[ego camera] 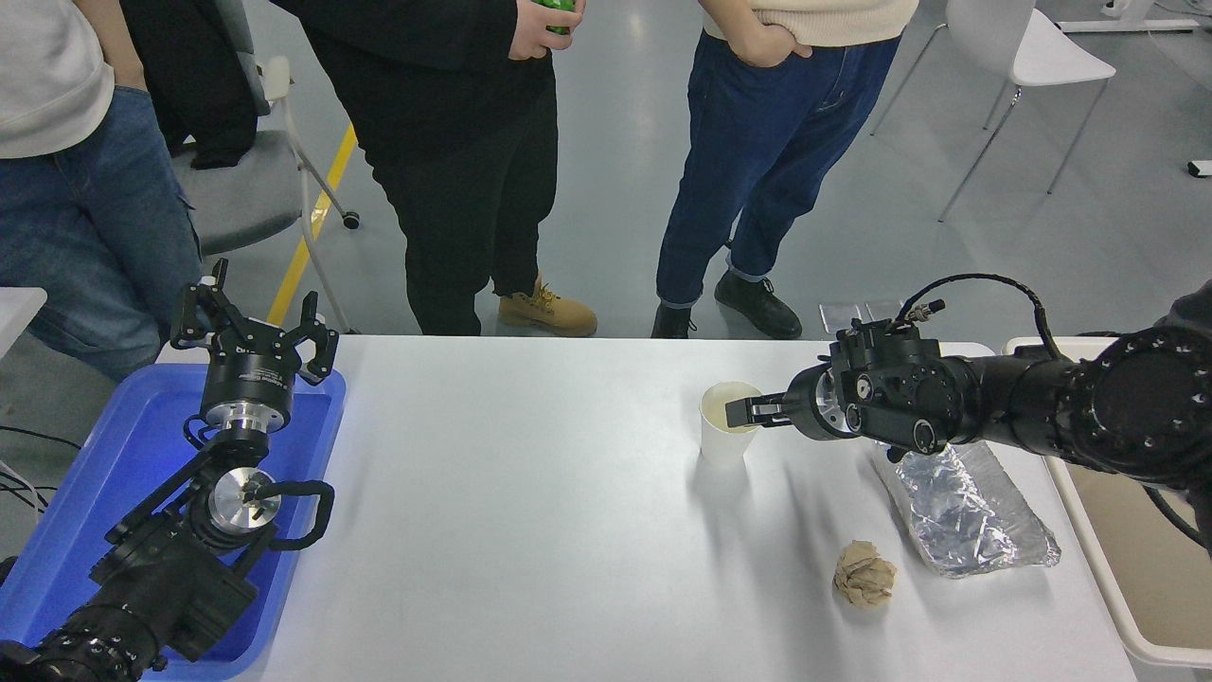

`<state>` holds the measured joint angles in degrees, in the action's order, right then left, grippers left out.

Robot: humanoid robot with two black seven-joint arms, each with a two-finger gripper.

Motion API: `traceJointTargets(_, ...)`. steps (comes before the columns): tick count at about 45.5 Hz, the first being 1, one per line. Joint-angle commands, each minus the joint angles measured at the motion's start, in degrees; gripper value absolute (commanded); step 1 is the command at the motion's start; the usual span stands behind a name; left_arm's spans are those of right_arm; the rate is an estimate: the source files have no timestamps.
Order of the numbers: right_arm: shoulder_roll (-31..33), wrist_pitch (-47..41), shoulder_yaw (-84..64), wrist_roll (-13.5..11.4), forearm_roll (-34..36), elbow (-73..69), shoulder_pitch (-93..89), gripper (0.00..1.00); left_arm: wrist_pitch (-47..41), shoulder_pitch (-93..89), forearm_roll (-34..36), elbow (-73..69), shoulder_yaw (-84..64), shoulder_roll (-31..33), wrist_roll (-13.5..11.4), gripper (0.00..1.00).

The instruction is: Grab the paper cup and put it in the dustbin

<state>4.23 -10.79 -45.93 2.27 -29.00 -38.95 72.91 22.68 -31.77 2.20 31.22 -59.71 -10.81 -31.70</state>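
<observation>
Cup: we see the paper cup [728, 423] upright on the white surface [530, 511], left of the foil tray [971, 516].
Right claw [743, 413]: at the cup's rim, fingertips over its mouth; we cannot tell how wide it stands.
Left claw [254, 325]: spread wide above the blue tray [114, 474].
Dustbin [1117, 578]: at the surface's right edge.
Paper ball [864, 574]: near the foil tray.

We can't tell whether the right hand [743, 413] is gripping the paper cup [724, 438]; its tip covers the rim at three o'clock. The arm hides the foil tray's [975, 516] far end and much of the dustbin [1113, 606], which the frame cuts at three o'clock. The blue tray [114, 455] lies partly under the left arm.
</observation>
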Motion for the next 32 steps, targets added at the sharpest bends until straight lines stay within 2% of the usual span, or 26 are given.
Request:
traceJointTargets(1,-0.28,0.15,0.14,0.01,-0.54,0.9,-0.75,0.31,0.0,-0.05,0.0,0.07,0.03,0.0,0.06,0.99)
traceJointTargets(4,-0.28,0.07,0.14,0.1,-0.45,0.98,-0.75,0.22,0.0,-0.05,0.0,-0.01,0.03,0.0,-0.03,0.99)
traceJointTargets(7,-0.28,0.06,0.23,0.27,-0.36,0.9,-0.67,0.0,0.0,0.04,0.0,-0.01,0.03,0.0,0.06,0.99)
traceJointTargets(27,0.6,-0.9,-1.44,0.54,0.43,-4.98,6.53,0.0,0.0,-0.04,0.0,0.07,0.03,0.0,0.06,0.99)
traceJointTargets(32,4.28,-1.95,-3.2,0.63,0.87,-10.61,13.82,0.0,0.0,0.04,0.0,-0.01,0.03,-0.09,0.06,0.99)
